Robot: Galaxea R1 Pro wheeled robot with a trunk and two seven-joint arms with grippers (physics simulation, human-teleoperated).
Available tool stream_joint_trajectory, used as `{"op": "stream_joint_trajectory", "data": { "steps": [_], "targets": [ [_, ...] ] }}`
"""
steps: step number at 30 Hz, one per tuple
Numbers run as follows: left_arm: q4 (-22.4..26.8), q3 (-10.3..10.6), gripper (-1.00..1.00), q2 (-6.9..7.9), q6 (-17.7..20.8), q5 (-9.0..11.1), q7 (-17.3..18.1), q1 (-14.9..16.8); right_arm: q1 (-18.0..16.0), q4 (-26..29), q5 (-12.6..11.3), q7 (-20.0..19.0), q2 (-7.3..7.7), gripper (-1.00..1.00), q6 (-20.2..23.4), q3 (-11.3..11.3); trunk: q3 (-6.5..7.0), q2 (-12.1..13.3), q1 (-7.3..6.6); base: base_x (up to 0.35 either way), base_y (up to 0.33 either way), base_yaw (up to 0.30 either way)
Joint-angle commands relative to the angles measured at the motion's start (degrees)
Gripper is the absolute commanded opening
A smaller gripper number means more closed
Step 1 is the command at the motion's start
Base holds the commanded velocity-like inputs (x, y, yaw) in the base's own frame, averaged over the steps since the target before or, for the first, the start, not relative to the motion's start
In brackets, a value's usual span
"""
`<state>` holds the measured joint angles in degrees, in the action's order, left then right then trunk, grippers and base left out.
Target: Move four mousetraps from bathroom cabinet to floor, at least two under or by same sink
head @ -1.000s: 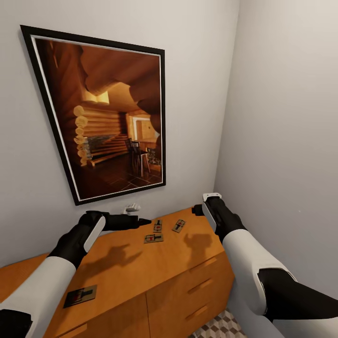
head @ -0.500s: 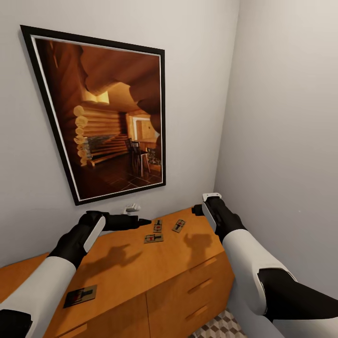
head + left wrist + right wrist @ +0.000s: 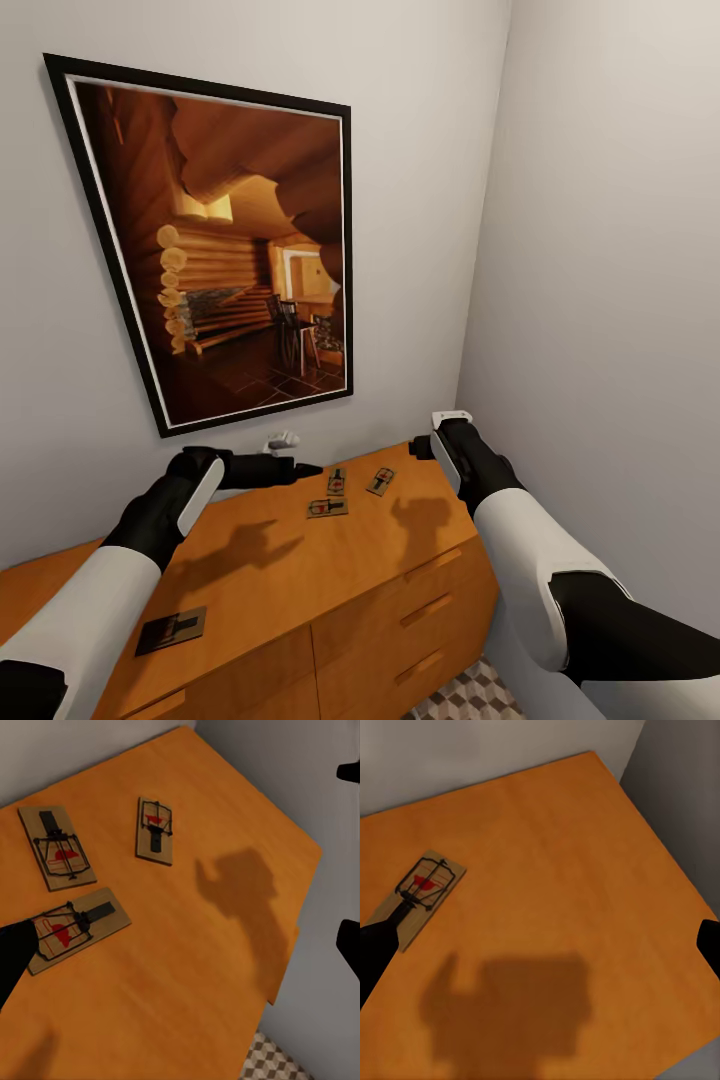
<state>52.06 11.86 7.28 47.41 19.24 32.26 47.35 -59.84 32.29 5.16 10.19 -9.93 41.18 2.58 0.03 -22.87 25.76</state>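
I am facing the orange-brown cabinet (image 3: 330, 590) in a corner, with a big framed picture (image 3: 215, 240) of a log interior on the wall above it. Three mousetraps lie close together on the cabinet's flat top near its right end: one (image 3: 327, 508) nearest me, one (image 3: 337, 482) just behind it, and one (image 3: 380, 481) to their right, none of them touching. A fourth mousetrap (image 3: 171, 630) sits well apart near the front edge on my left, close beside my left forearm. The small white piece at the back by the wall is part of my left gripper. My left jaws (image 3: 300, 469) hover above the top just left of the cluster, holding nothing; in the left wrist view the fingertips (image 3: 15, 949) stand wide apart, one overlapping the edge of the nearest trap. My right jaws (image 3: 420, 447) hang over the cabinet's right end, also spread wide and empty, with one trap beside a fingertip (image 3: 375, 945) in the right wrist view. A sliver of cube-patterned bathroom floor (image 3: 470, 697) shows below the drawer fronts.
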Motion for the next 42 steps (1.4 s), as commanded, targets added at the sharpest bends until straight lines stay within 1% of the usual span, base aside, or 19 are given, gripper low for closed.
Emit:
{"op": "stream_joint_trajectory", "data": {
  "steps": [1,8,15,21,26,36,42],
  "targets": [
    [0.14,0.1,1.0,0.06,0.26,0.19,0.0,0.02,-0.01,0.06,0.51,-0.14,-0.07,1.0,0.34,0.24,-0.03,-0.05,0.02,0.0,0.0,0.0],
    [0.58,0.16,1.0,0.09,0.3,0.13,-0.03,0.02,-0.01,-0.09,0.47,-0.05,-0.07,1.0,0.7,0.15,-0.03,-0.05,0.02,0.0,0.0,0.0],
    [0.7,0.17,1.0,0.1,0.31,0.11,-0.05,0.02,-0.01,-1.47,0.37,0.34,-0.07,1.0,1.35,0.23,-0.03,-0.05,0.02,0.0,0.0,0.0],
    [0.69,0.18,1.0,0.05,0.28,0.04,-0.08,0.02,-0.26,-3.98,0.23,0.73,-0.07,1.0,4.32,0.34,-0.03,-0.05,0.02,0.0,0.0,0.0],
    [0.68,0.18,1.0,0.02,0.24,0.02,-0.09,0.02,-0.8,-4.79,0.13,0.83,-0.07,1.0,5.52,0.39,-0.03,-0.05,0.02,0.0,0.0,0.0],
    [0.64,0.18,1.0,0.08,0.3,-0.16,-0.09,0.02,-1.41,-5.31,0.04,0.87,-0.07,1.0,5.98,0.49,-0.03,-0.05,0.02,0.01,0.0,0.0],
    [0.64,0.23,1.0,0.06,0.27,-0.23,-0.09,0.02,-1.48,-5.32,0.07,0.88,-0.07,1.0,6.02,0.56,-0.03,-0.05,0.02,0.191,0.0,0.0]
  ]
}}
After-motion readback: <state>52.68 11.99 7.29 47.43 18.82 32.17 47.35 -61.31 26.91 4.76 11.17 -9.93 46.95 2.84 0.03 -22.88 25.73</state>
